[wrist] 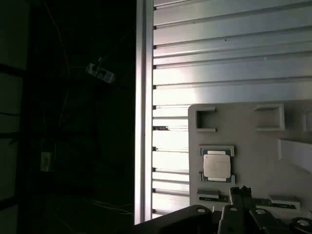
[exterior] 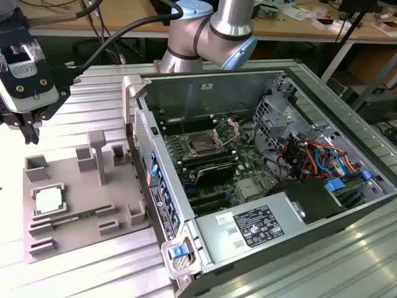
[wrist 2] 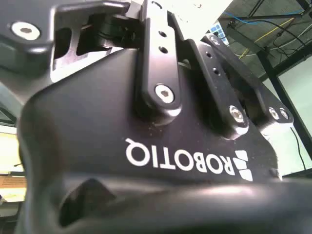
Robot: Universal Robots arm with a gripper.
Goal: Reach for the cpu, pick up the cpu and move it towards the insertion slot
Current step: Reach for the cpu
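Fingers, closed, hang near the cpu on its grey plate.

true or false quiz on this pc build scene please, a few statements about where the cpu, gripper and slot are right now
1. The small whitish-silver square cpu rests on the grey fixture plate. True.
2. The black gripper is carrying the cpu. False: the gripper is up above the table, apart from the cpu, which lies on the plate.
3. The fixture plate lies to the exterior view's right of the open metal computer case. False: it lies to the case's left in that view.
4. A long thin green memory stick lies on the plate near the cpu. True.
5. The square dark insertion slot sits on the green motherboard inside the case. True.
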